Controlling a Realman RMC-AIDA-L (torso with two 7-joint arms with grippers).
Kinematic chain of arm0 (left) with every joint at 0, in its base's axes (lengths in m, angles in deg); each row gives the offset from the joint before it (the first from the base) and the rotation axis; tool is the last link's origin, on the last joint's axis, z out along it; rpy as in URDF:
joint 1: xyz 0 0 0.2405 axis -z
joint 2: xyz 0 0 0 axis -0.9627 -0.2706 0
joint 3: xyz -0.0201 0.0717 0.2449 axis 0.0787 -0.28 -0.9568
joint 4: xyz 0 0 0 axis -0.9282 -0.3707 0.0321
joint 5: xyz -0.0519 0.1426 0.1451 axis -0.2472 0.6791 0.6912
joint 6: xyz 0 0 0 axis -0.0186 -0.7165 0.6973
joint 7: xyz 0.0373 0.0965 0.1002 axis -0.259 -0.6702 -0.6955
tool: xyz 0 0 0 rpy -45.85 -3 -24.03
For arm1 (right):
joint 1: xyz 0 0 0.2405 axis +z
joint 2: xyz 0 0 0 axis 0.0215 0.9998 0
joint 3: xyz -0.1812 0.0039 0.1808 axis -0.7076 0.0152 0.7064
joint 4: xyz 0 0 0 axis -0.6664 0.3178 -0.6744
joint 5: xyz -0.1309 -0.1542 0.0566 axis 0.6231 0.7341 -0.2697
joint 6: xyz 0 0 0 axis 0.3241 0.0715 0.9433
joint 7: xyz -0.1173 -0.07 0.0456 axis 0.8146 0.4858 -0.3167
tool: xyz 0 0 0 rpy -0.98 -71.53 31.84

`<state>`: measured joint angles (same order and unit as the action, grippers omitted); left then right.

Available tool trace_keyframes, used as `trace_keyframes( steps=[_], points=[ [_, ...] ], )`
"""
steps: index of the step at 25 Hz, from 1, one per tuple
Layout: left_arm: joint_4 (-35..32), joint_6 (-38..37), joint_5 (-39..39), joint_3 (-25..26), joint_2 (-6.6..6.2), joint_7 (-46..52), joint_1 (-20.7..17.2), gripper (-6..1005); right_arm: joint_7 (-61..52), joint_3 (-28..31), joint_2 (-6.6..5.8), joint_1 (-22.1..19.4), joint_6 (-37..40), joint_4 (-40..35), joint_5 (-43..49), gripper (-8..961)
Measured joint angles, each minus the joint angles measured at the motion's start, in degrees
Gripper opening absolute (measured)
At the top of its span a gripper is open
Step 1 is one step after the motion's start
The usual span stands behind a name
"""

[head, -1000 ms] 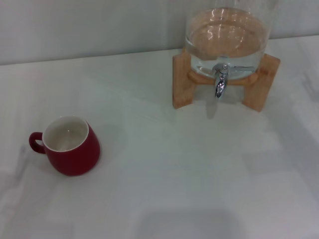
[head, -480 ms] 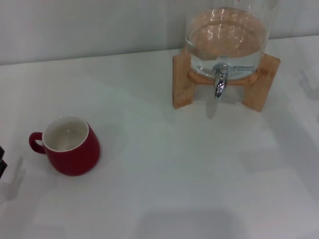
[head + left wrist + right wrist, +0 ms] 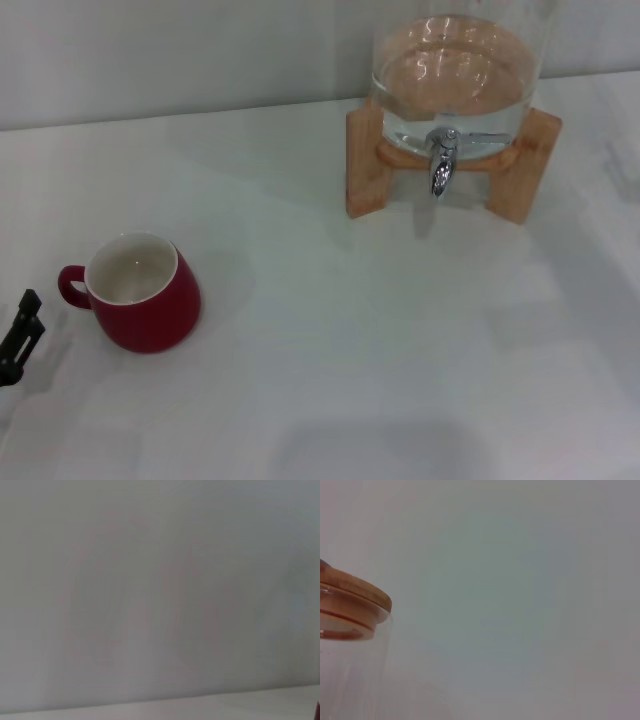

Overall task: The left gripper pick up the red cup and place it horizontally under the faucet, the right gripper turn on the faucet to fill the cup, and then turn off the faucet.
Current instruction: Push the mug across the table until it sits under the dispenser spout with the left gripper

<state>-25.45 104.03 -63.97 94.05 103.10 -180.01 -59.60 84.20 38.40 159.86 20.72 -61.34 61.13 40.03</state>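
Observation:
The red cup (image 3: pixel 140 292) stands upright on the white table at the left of the head view, its white inside empty and its loop handle pointing left. The tip of my left gripper (image 3: pixel 20 335) shows as a black finger at the left edge, just left of the cup's handle and apart from it. The chrome faucet (image 3: pixel 442 165) projects from the clear glass jar dispenser (image 3: pixel 455 75) on its wooden stand (image 3: pixel 365 170) at the back right. My right gripper is out of view.
The white table (image 3: pixel 350 330) stretches between the cup and the dispenser. A pale wall runs behind. The right wrist view shows the jar's wooden lid (image 3: pixel 355 592) and glass wall. The left wrist view shows only blank pale surface.
My left gripper's black tip has come further into the head view from the left edge, closer to the cup's handle. The cup and the dispenser have not moved.

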Motion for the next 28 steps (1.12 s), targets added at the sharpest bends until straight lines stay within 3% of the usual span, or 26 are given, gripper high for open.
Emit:
trace_keyframes(
  steps=[28],
  points=[
    [0.2, -7.1, 3.8, -0.1, -0.46, 0.0, 3.9, 765, 0.2, 0.0, 0.04, 0.4, -0.2, 0.1, 0.0, 617]
  ],
)
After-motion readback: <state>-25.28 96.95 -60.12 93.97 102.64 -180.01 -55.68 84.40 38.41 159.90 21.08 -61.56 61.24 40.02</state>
